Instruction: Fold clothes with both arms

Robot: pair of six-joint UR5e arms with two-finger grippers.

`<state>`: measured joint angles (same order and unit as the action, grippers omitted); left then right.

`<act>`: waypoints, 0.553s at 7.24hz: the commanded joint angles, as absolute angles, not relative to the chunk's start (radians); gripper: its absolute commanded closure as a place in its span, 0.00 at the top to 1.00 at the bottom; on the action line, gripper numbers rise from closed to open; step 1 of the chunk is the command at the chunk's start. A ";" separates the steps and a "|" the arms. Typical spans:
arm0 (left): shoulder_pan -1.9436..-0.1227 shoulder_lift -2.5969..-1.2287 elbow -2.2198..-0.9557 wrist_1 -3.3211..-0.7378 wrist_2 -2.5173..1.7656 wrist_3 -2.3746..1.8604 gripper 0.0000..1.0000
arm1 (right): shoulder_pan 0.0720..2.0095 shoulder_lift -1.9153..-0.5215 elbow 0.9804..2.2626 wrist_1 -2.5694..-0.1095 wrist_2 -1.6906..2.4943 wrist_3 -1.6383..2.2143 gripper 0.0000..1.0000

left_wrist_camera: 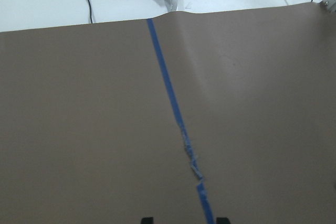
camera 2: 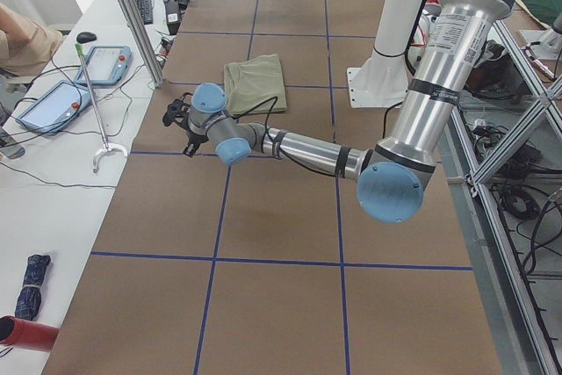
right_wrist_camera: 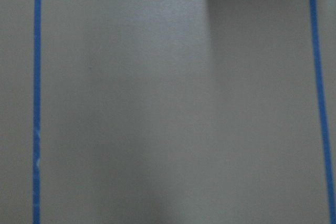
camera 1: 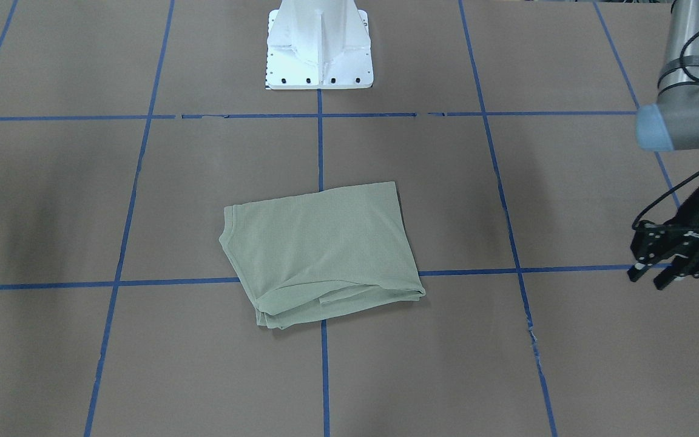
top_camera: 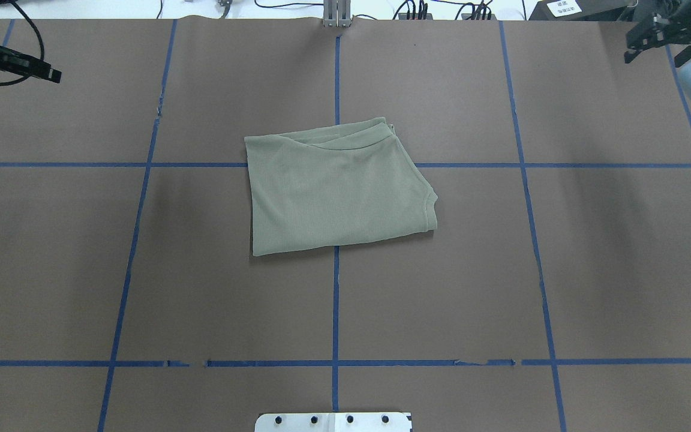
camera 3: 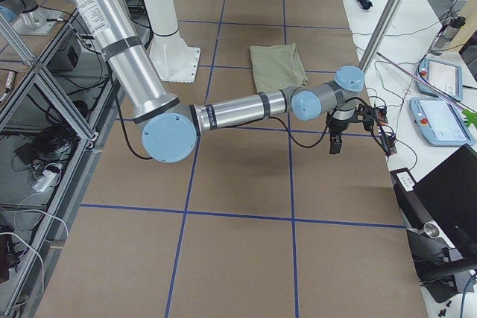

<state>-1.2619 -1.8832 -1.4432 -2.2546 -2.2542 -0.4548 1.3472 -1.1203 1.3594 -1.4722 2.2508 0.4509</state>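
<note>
The brown paper-covered table (top_camera: 591, 270) carries one thing: the sage-green shirt (top_camera: 336, 192), lying at its middle over a crossing of the blue tape lines (top_camera: 335, 312), already folded into a compact, roughly square packet.

Both arms stand far out to the sides. The left arm (camera 2: 307, 151) reaches well above the table along the table's left end and the right arm (camera 3: 238, 109) does the same at the right end, each well apart from the shirt.

The left pincer (camera 1: 650, 276) is released. Its fingertips (left_wrist_camera: 147, 220) show spread in the wrist view, with only bare paper and tape below them. The right pincer (top_camera: 651, 57) also looks released and holds nothing, though its wrist view shows no fingers to confirm it.

The folding looks essentially done, so the step in hand is probably finishing cleanly. For that, both pincers should stay high and wide of the cloth, so nothing snags the top layer.

If a tidy-up is wanted, the staggered layers along the far edge (top_camera: 351, 135) are the place. Pinch them at both corners together, pull evenly, and set them down flat without dragging the packet.
</note>
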 commanded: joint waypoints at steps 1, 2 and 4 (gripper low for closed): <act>-1.400 -1.876 -1.459 -2.006 -2.310 -0.113 0.51 | 1.436 -1.201 1.475 -1.651 2.255 0.218 1.00; -1.429 -1.876 -1.474 -1.883 -2.310 -0.066 0.54 | 1.448 -1.260 1.530 -1.675 2.255 0.181 1.00; -1.518 -1.833 -1.550 -1.676 -2.371 0.039 0.57 | 1.462 -1.359 1.615 -1.678 2.307 0.175 1.00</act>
